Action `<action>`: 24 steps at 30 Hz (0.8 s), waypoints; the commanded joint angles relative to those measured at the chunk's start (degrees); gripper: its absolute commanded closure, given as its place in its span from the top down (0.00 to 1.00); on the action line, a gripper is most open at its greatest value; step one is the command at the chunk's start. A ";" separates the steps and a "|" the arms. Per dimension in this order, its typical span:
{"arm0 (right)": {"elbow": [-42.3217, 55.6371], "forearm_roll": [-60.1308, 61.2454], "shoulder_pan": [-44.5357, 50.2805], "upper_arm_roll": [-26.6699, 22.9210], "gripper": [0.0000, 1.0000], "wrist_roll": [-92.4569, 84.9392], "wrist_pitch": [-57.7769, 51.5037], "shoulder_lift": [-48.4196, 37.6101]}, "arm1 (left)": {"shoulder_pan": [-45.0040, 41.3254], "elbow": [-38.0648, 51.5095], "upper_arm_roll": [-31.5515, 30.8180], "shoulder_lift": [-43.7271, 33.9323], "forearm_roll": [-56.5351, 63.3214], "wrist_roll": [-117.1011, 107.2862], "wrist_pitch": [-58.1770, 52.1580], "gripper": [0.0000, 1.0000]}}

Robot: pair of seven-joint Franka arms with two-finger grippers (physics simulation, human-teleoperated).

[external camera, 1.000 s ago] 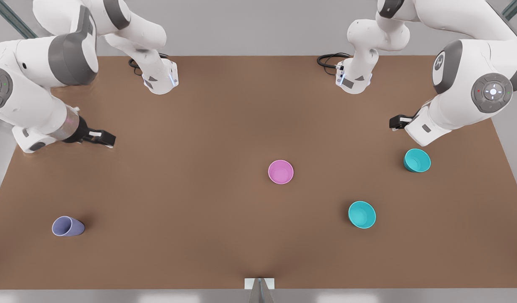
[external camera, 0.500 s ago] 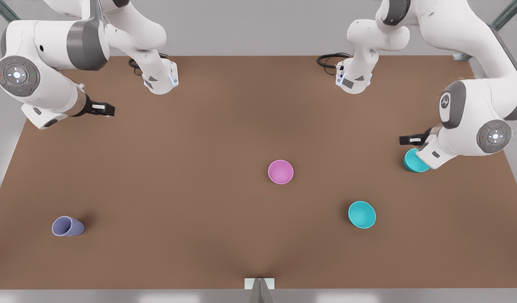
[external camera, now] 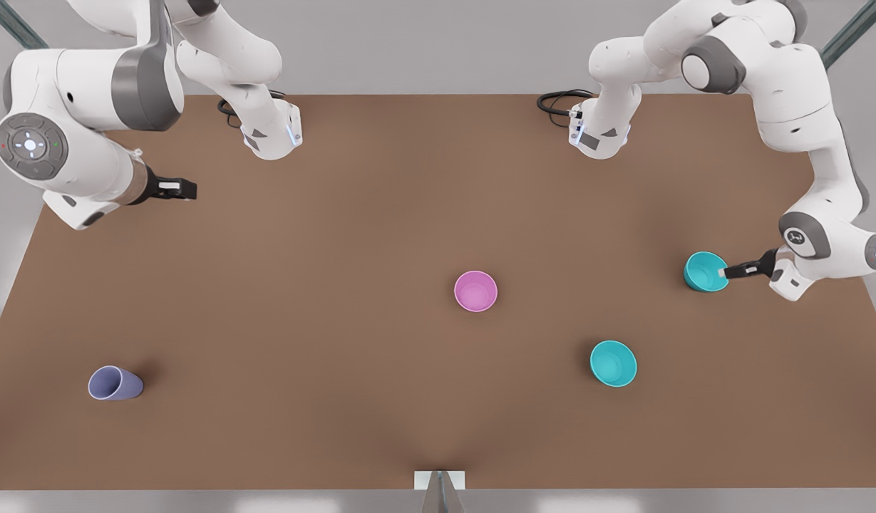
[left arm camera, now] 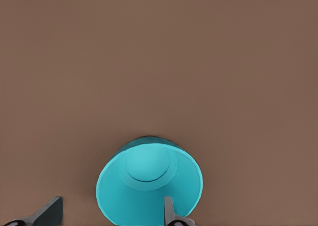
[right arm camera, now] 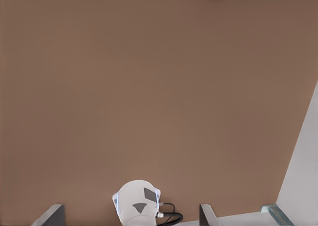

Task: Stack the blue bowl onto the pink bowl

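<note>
Two grippers: left gripper (external camera: 727, 272) (fingers spread) straddles blue bowl (external camera: 704, 271) rim — right gripper (external camera: 184, 189) open, waiting.

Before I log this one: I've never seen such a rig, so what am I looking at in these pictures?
Two white robot arms work over a brown table in a simulation. The front view looks down from above; each wrist view rides on one arm. The left gripper is at the rim of one blue bowl, its fingers open, one inside and one outside, nothing lifted yet. The right gripper waits open at the front view's left. Also on the table: the pink bowl, a second teal bowl and a lavender cup.
</note>
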 commanded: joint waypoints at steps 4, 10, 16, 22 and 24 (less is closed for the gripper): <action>-0.10 0.15 0.00 0.03 1.00 -2.59 0.12 0.37 | 0.25 -2.86 -0.03 2.63 -2.67 34.64 11.15 1.00; -0.10 0.59 -0.09 -0.06 1.00 -2.68 0.12 0.37 | 0.25 -4.89 -0.47 3.25 -5.57 33.42 10.36 0.29; -0.10 1.11 -0.97 -0.32 1.00 -3.03 0.65 0.37 | 0.16 -4.80 -0.56 2.46 -5.57 29.90 6.84 0.21; -0.10 -0.29 -1.06 -0.32 1.00 -3.74 13.56 0.63 | -16.71 -2.25 -3.72 -5.36 -7.76 -4.36 -3.88 0.21; -0.01 -0.38 -1.76 -0.41 1.00 -3.82 15.41 0.63 | -21.72 6.53 -8.73 -3.79 -8.12 -21.94 -9.59 0.21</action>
